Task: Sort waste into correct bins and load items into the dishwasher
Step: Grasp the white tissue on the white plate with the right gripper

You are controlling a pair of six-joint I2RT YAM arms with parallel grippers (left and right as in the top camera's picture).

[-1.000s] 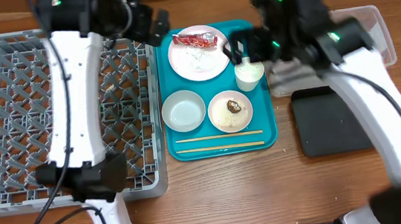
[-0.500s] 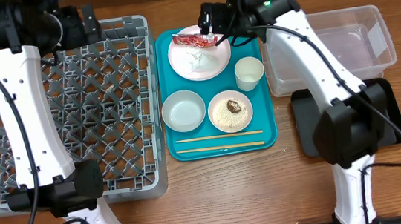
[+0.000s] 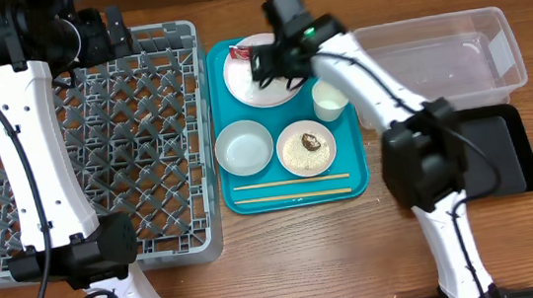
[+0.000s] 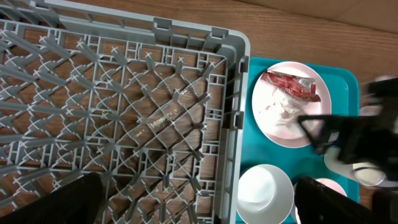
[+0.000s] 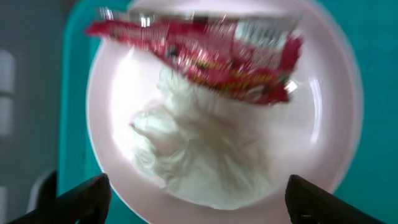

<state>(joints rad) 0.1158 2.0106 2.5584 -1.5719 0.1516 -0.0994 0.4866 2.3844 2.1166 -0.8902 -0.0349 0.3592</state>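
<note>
My right gripper (image 3: 268,64) hangs open just above the large pink-white plate (image 3: 261,82) at the far end of the teal tray. In the right wrist view the plate (image 5: 323,124) fills the frame, with the red wrapper (image 5: 205,56) across its top and the white tissue (image 5: 199,149) below it. The open gripper (image 5: 199,208) straddles the tissue and holds nothing. My left gripper (image 3: 111,34) is open and empty above the far right part of the grey dish rack (image 3: 8,146). The left wrist view shows the rack (image 4: 124,112), the plate (image 4: 273,121) and the white bowl (image 4: 264,193).
On the teal tray (image 3: 357,174) lie the white bowl (image 3: 245,147), a small plate with rice and a brown lump (image 3: 306,148), the cup (image 3: 331,98) and two chopsticks (image 3: 291,188). The clear tub (image 3: 445,51) and the black tray (image 3: 490,150) stand on the right.
My right gripper has swung left from beside the cup and come down over the large plate. My left gripper moved left over the rack a second ago and has held still since.
</note>
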